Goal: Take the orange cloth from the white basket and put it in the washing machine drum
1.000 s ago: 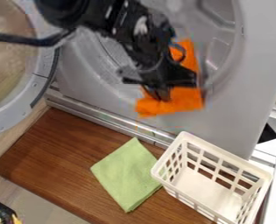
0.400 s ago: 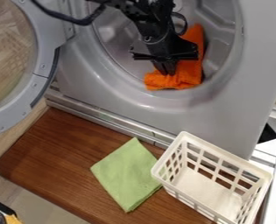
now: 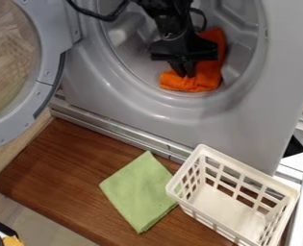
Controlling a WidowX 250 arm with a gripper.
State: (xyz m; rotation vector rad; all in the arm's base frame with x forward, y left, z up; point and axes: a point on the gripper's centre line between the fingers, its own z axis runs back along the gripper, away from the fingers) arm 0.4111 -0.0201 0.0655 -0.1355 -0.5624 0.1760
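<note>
1. Gripping the orange cloth (image 3: 204, 79), the black gripper (image 3: 184, 75) hangs at the drum (image 3: 133, 56), both upper centre.
2. The green cloth (image 3: 139, 191) lies lower centre, beside the white basket (image 3: 225, 205), lower right.

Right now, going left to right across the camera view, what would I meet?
Open round gray door with a clear window → light green folded cloth → white plastic basket with slotted sides.
</note>
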